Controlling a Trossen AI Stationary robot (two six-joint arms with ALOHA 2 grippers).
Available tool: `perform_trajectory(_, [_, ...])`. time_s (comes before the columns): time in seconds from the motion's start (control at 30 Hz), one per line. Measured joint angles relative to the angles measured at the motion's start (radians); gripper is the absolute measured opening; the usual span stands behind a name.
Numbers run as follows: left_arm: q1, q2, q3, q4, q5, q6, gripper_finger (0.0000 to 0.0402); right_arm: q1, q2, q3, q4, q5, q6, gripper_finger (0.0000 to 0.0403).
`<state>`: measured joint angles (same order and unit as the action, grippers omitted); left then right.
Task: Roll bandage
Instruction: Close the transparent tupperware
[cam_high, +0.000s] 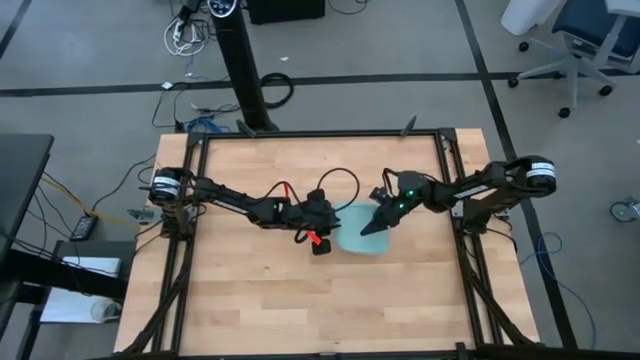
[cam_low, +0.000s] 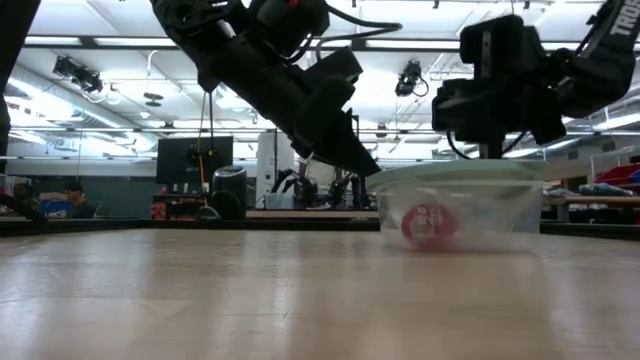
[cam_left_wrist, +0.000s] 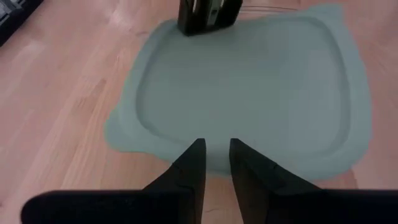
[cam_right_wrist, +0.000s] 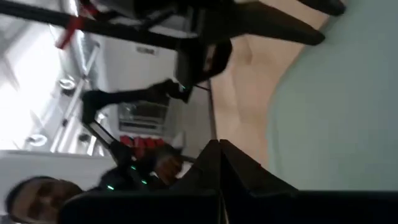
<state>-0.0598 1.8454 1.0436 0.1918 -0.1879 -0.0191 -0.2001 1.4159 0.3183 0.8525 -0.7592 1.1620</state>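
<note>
The bandage (cam_low: 430, 224) is a small red roll lying on the bottom of a clear container (cam_low: 500, 225), which is closed by a light-blue lid (cam_left_wrist: 249, 81). The container (cam_high: 362, 240) stands at the table's middle. My left gripper (cam_left_wrist: 216, 149) slants down at the lid's left rim, its fingers a narrow gap apart with nothing between them. My right gripper (cam_high: 372, 230) is shut, with its tips above the lid's middle. My left gripper has its fingertips (cam_low: 372, 168) at the lid's left rim (cam_left_wrist: 186, 168), slanting down from the table's left; whether they touch it I cannot tell. My right gripper's shut fingertips (cam_left_wrist: 207, 28) are over the middle of the lid. The low view shows them a little above the lid's top.
Bare wooden tabletop (cam_high: 250, 300) lies all around the container, framed by a black rail (cam_high: 320, 135). Beyond the table the low view shows a room with desks, screens and a seated person (cam_low: 72, 198).
</note>
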Motion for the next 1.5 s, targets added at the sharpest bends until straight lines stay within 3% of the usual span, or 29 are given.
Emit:
perform_trajectory(0.1, [0.000, 0.000, -0.001, -0.006, 0.002, -0.003, 0.0076, 0.002, -0.024, 0.024, 0.061, 0.001, 0.050, 0.0000])
perform_trajectory(0.43, [0.000, 0.000, -0.001, -0.010, 0.003, -0.006, 0.0076, 0.023, -0.135, 0.074, 0.033, -0.020, 0.104, 0.0000])
perform_trajectory(0.7, [0.000, 0.000, -0.001, -0.005, 0.004, -0.010, 0.0076, 0.033, -0.229, 0.074, -0.162, -0.022, 0.060, 0.0000])
perform_trajectory(0.83, [0.000, 0.000, -0.001, -0.005, 0.004, -0.010, 0.0076, 0.034, -0.334, 0.075, -0.450, 0.007, -0.081, 0.0000])
perform_trajectory(1.03, [0.000, 0.000, -0.001, -0.003, 0.006, -0.011, 0.0076, 0.042, -0.524, 0.075, -0.835, 0.201, -0.292, 0.0000])
perform_trajectory(1.2, [0.000, 0.000, -0.001, -0.004, 0.006, -0.011, 0.0076, 0.108, -0.647, 0.075, -1.110, 0.468, -0.477, 0.0000])
perform_trajectory(1.37, [0.000, 0.000, -0.001, -0.005, 0.006, -0.011, 0.0076, 0.207, -0.705, 0.076, -1.249, 0.746, -0.591, 0.0000])
perform_trajectory(1.5, [0.000, 0.000, -0.001, -0.003, 0.006, -0.012, 0.0076, 0.255, -0.698, 0.076, -1.315, 0.866, -0.576, 0.0000])
